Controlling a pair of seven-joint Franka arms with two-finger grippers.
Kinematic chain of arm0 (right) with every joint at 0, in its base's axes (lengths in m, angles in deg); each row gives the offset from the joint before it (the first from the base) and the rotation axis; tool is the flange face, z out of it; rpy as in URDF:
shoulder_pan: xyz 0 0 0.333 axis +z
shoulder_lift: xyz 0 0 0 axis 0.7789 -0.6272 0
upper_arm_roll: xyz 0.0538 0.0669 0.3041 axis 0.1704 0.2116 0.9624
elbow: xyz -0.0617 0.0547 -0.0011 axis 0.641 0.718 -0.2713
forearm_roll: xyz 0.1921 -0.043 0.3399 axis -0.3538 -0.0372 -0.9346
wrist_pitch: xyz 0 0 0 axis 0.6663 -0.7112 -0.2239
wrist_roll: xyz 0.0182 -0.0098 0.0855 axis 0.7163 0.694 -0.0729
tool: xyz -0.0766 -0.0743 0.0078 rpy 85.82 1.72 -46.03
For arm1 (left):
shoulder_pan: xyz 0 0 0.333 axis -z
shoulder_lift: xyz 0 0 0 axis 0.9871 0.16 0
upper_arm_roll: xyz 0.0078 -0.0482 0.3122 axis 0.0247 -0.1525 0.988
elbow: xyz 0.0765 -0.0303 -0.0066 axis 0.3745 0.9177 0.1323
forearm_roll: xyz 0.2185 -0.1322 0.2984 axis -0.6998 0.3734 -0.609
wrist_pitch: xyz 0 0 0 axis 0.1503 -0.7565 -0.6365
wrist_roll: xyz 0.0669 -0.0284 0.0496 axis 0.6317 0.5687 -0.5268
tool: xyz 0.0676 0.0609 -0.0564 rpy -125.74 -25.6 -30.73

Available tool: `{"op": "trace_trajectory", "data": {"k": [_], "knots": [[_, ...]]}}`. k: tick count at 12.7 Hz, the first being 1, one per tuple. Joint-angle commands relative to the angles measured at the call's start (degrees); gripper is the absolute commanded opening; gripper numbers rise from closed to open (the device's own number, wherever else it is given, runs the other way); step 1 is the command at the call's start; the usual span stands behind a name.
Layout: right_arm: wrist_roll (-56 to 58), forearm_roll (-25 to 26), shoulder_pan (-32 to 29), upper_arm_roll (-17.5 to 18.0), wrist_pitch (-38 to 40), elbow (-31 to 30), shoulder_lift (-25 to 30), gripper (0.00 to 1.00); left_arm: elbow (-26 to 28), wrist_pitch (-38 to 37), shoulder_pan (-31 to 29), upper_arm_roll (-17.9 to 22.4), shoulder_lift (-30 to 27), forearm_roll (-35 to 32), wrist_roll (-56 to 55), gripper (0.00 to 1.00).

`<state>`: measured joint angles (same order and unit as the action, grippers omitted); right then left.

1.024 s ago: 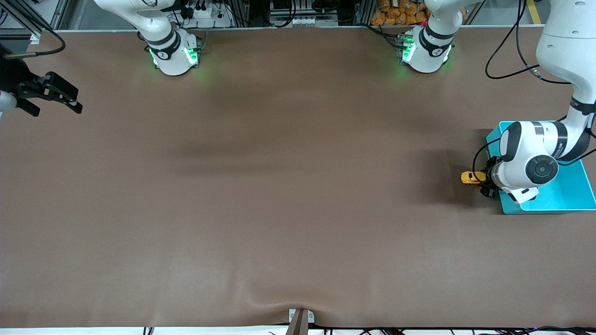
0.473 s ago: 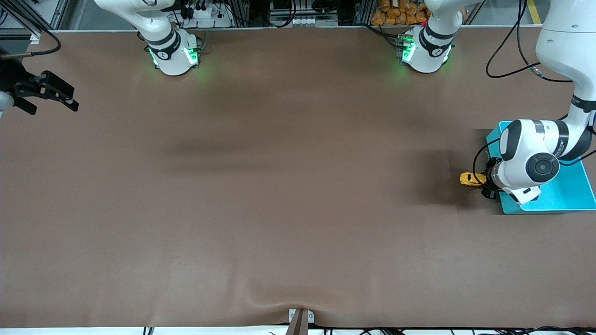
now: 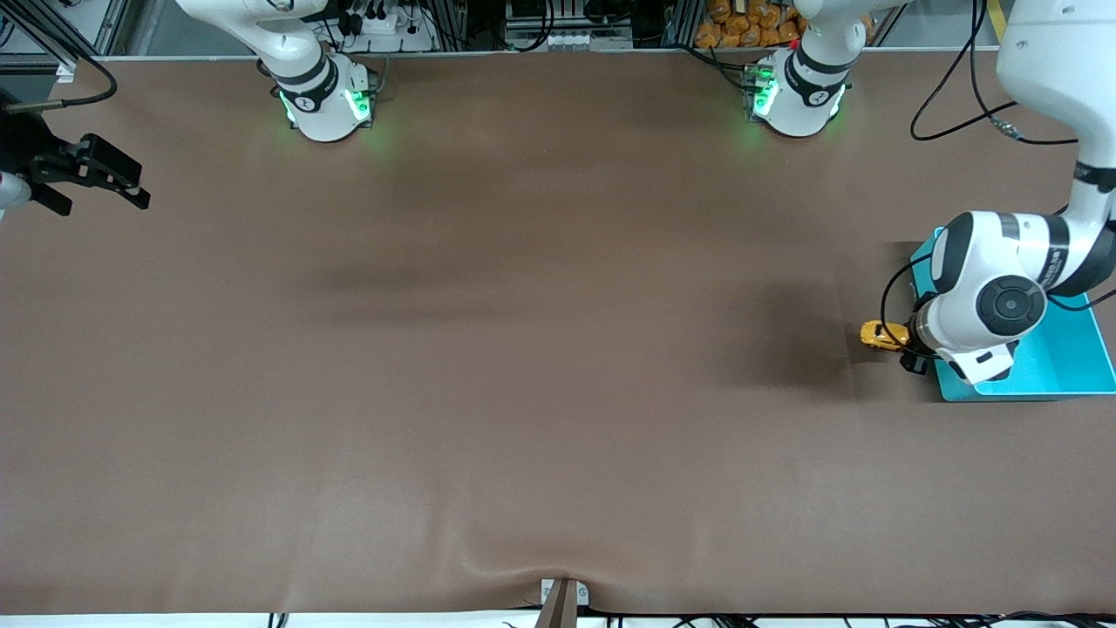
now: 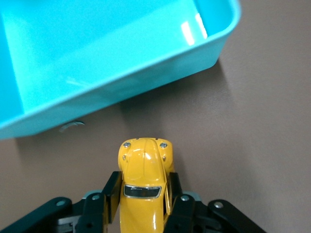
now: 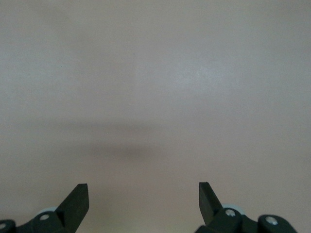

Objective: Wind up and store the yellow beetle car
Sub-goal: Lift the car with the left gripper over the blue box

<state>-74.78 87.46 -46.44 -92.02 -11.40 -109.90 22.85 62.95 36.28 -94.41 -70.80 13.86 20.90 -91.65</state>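
The yellow beetle car [image 3: 881, 334] is small and rounded, with a dark window [image 4: 142, 191]. It is beside the teal bin [image 3: 1071, 353], toward the left arm's end of the table. My left gripper [image 3: 903, 337] is shut on it, one black finger [image 4: 112, 188] pressed against each flank, and the nose [image 4: 144, 154] pokes out past the tips. Whether its wheels touch the brown mat I cannot tell. My right gripper [image 3: 105, 206] waits open over bare mat at the right arm's end, with nothing between its fingers [image 5: 77, 199].
The teal bin's wall [image 4: 146, 68] stands just ahead of the car's nose, and its inside shows nothing. Black cables [image 3: 959, 122] loop onto the mat near the left arm's base. A small metal bracket [image 3: 562, 597] is fixed at the table's near edge.
The left fingers have tightened onto the car, and the left wrist has risen slightly. The right gripper has shifted a little toward its table end.
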Motion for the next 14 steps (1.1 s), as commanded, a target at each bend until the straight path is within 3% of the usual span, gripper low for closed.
{"op": "trace_trajectory", "data": {"k": [1, 4, 8, 14], "knots": [[0.33, 0.62, 1.08, -0.88, -0.61, -0.71, 0.91, 1.0, -2.39, -6.51, -0.44, 0.12, -3.76, 0.1, 7.88, 0.17], [0.51, 0.62, 1.08, -0.88, -0.61, -0.44, -0.05, 1.0, -3.1, -9.25, -1.14, 1.17, -5.52, -0.08, 14.65, 0.14], [0.51, 0.45, 0.55, -0.36, -0.96, -0.44, -0.49, 1.0, -3.54, -9.26, -7.72, 1.7, -6.67, -0.34, 30.63, 0.12], [0.42, 0.18, 0.64, -0.27, -1.14, -0.44, -1.2, 1.0, -3.1, -2.76, -17.31, 1.62, -4.56, -0.87, 54.18, 0.09]]}}
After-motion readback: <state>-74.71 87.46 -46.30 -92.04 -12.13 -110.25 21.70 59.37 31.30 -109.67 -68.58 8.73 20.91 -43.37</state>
